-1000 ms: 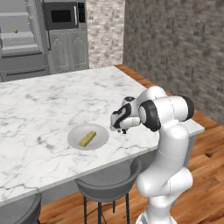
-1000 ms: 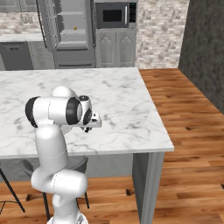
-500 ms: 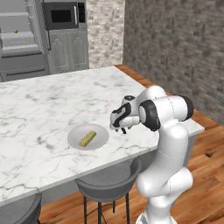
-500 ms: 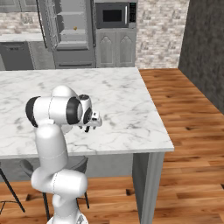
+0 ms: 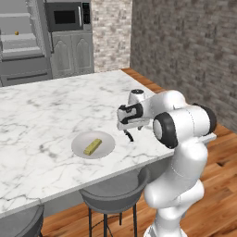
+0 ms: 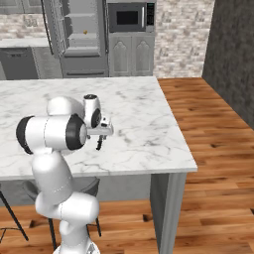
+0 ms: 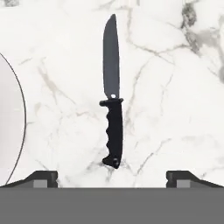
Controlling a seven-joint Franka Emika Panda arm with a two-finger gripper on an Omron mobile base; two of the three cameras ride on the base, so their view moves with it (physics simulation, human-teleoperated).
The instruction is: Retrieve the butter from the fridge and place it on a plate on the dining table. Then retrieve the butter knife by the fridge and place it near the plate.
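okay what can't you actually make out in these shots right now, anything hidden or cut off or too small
- The plate, hand view: cut off by the left edge, so the butter on it is out of frame there.
- The butter knife, left base view: the hand stands in front of it.
- The plate, right base view: hidden behind the arm.
- A small orange item on the fridge shelf, left base view: too small to identify.
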